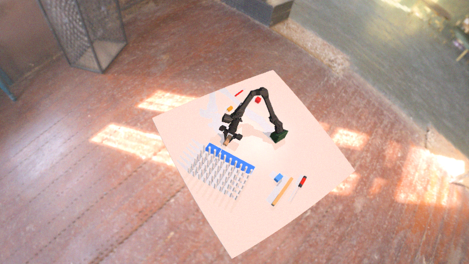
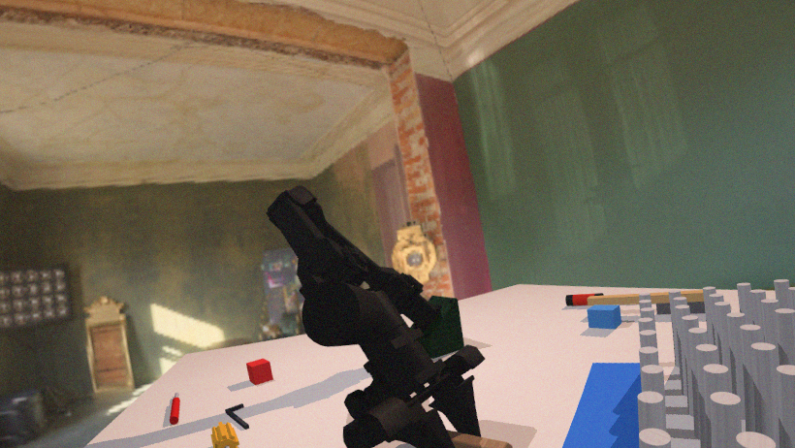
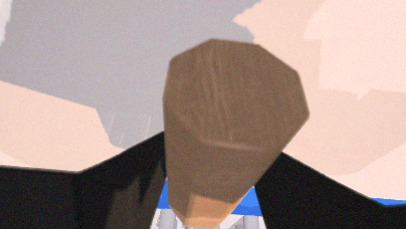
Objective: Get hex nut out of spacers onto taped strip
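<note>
My gripper (image 1: 227, 140) (image 3: 211, 145) is shut on the wooden handle (image 1: 226, 142) (image 2: 483, 441) (image 3: 234, 95) of a tool. A thin shaft (image 1: 220, 151) runs from the handle down over the blue taped strip (image 1: 234, 157) (image 2: 597, 400) (image 3: 246, 207), near its left part in the top view. Its tip cannot be made out. The gripper is above the table beside the strip, on the side away from the spacers. The grey metal spacers (image 1: 236, 198) (image 2: 651, 384) (image 3: 167, 220) stand upright in rows behind the strip. The hex nut cannot be made out in any view.
A wooden stick (image 1: 282, 191) (image 2: 628, 299), a red-black screwdriver (image 1: 302, 181) (image 2: 581, 300) and a blue block (image 1: 278, 178) (image 2: 603, 317) lie beside the field. A red cube (image 1: 258, 99) (image 2: 259, 371), red marker (image 1: 238, 92) (image 2: 174, 409), orange ridged piece (image 1: 229, 108) (image 2: 224, 435) and black hex key (image 2: 238, 419) lie behind the arm.
</note>
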`<move>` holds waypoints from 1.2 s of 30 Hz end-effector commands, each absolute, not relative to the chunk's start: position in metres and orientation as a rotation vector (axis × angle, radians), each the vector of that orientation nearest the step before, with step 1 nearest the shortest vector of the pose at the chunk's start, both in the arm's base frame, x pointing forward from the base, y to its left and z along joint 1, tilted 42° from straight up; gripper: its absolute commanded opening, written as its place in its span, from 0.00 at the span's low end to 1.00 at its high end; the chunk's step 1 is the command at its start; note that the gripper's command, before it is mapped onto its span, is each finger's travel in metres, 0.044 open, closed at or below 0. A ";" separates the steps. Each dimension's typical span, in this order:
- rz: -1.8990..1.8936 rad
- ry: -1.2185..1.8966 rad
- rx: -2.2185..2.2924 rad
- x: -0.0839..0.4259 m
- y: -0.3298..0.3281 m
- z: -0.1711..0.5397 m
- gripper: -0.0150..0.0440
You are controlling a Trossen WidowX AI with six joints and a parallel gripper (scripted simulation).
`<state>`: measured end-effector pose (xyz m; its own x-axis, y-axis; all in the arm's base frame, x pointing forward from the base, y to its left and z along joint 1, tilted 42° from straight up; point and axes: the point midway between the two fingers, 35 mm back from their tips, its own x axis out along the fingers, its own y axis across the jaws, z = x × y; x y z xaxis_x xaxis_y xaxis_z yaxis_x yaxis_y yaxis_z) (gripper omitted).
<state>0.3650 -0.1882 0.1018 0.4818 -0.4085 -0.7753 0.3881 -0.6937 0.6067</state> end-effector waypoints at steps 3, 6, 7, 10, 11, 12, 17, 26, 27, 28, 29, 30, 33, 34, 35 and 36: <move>-1.293 -0.019 1.945 0.359 -0.190 0.104 0.25; -1.293 -0.019 1.945 0.357 -0.191 0.105 0.25; -1.293 -0.019 1.945 0.357 -0.191 0.105 0.25; -1.293 -0.019 1.945 0.355 -0.191 0.106 0.25; -1.293 -0.019 1.945 0.354 -0.192 0.106 0.25; -1.293 -0.019 1.945 0.353 -0.192 0.106 0.25; -1.293 -0.019 1.944 0.350 -0.193 0.107 0.25; -1.294 -0.019 1.944 0.343 -0.195 0.109 0.25; -1.294 -0.019 1.944 0.342 -0.195 0.110 0.25; -1.294 -0.019 1.944 0.342 -0.195 0.110 0.25; -1.294 -0.019 1.944 0.341 -0.195 0.110 0.25; -1.294 -0.019 1.944 0.340 -0.196 0.110 0.25; -1.294 -0.019 1.943 0.338 -0.196 0.111 0.25; -1.294 -0.019 1.943 0.338 -0.196 0.111 0.25; -1.294 -0.020 1.943 0.337 -0.197 0.111 0.25; -1.294 -0.020 1.943 0.336 -0.197 0.112 0.25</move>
<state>0.3394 -0.1956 0.1096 0.4804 -0.4090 -0.7759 0.3893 -0.6933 0.6065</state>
